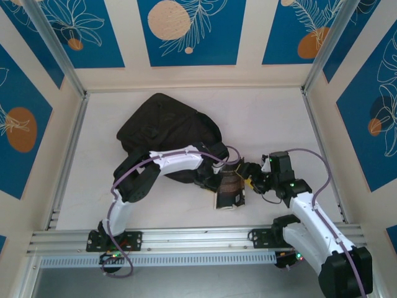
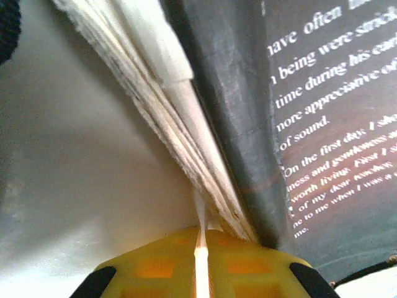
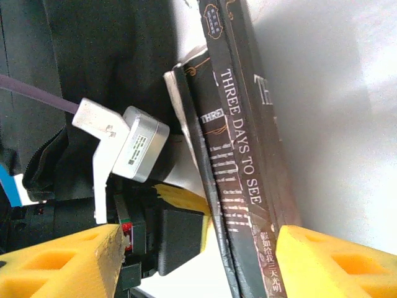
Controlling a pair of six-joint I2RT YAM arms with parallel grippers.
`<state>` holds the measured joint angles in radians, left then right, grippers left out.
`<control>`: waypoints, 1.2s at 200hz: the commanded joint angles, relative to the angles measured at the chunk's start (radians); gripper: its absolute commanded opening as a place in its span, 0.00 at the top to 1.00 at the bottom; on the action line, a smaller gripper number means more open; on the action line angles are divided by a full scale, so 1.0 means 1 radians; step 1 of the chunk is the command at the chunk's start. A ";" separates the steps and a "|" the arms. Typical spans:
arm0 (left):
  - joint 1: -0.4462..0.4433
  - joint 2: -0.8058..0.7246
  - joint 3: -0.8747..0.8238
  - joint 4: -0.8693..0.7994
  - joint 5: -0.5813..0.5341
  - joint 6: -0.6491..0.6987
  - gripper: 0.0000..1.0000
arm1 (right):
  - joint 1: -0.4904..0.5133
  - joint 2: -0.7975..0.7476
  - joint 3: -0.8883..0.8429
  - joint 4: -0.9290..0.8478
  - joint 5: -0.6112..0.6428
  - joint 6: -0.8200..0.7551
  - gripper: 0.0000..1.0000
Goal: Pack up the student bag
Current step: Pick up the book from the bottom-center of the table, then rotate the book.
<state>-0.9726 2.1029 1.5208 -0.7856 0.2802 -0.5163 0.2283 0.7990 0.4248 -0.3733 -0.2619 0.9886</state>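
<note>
The student bag point(image 1: 164, 124), a big black soft backpack, lies at the middle of the white table, and its fabric point(image 3: 105, 56) also appears in the right wrist view. A dark book with white print point(image 1: 228, 192) stands on edge just right of the bag. My left gripper point(image 1: 224, 179) reaches over the bag's near side and is nearly shut point(image 2: 201, 239) at the book's pale page block point(image 2: 180, 118). My right gripper point(image 1: 251, 182) stands open point(image 3: 198, 248), its yellow fingers point(image 3: 335, 264) astride the book's spine point(image 3: 239, 161), with a gap on the left side.
Blue-and-cream patterned walls close the table on three sides. An aluminium rail point(image 1: 186, 239) runs along the near edge by the arm bases. Bare table point(image 1: 273, 118) lies right of the bag. The left arm's purple cable point(image 3: 31, 93) crosses the bag.
</note>
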 commanded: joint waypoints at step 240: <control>0.171 -0.557 0.045 0.025 0.102 -0.087 0.16 | 0.150 0.079 0.568 -0.208 -0.038 -0.322 1.00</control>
<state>-0.8787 1.6108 1.5585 -0.7677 0.3317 -0.5716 0.3630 0.8974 0.9218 -0.7242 -0.1047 0.7540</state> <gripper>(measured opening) 0.778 0.134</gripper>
